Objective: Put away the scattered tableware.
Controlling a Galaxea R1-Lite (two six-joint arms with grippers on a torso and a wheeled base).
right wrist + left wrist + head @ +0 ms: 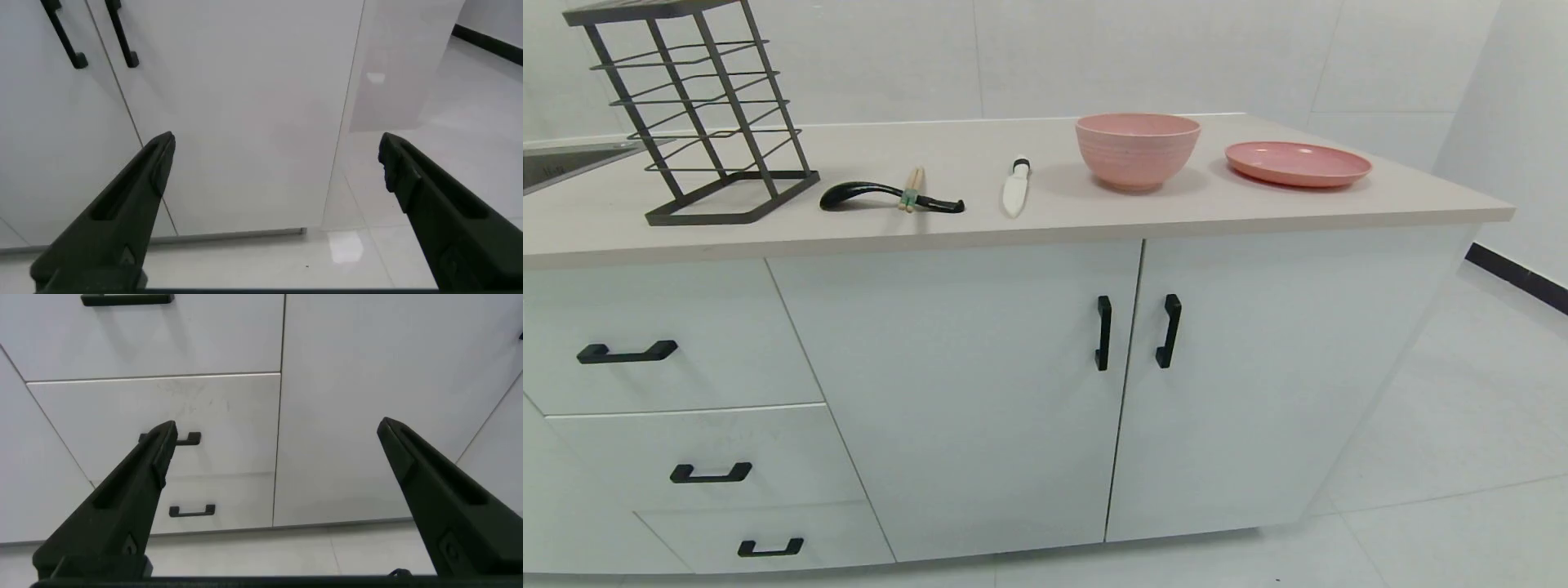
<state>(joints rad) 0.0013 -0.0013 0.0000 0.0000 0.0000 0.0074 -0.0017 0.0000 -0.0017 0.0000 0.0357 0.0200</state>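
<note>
Nearest: left gripper (278, 427) gapes wide w/ nothing btwn its 2 black fingers, low down, facing the white cabinet drawers (122, 400) w/ black handles. Right gripper (278, 140) is likewise spread wide & empty, facing the 2 white cabinet doors (237, 106) w/ black bar handles. Up on the beige surface (1258, 208), near its front edge, a black long-handled spoon (841, 198) lies flat w/ a pair of wooden chopsticks (913, 186) resting across its handle. To their right, apart, lies a white knife w/ black band (1015, 192). Farther back & right, a round pink ribbed bowl (1137, 151) stands upright; a flat pink plate (1298, 163) sits near it, not touching. At left, a black wire rack (698, 114) stands on the surface, its base near the spoon's scoop. A grey sink (556, 163) lies at the far-left edge.
</note>
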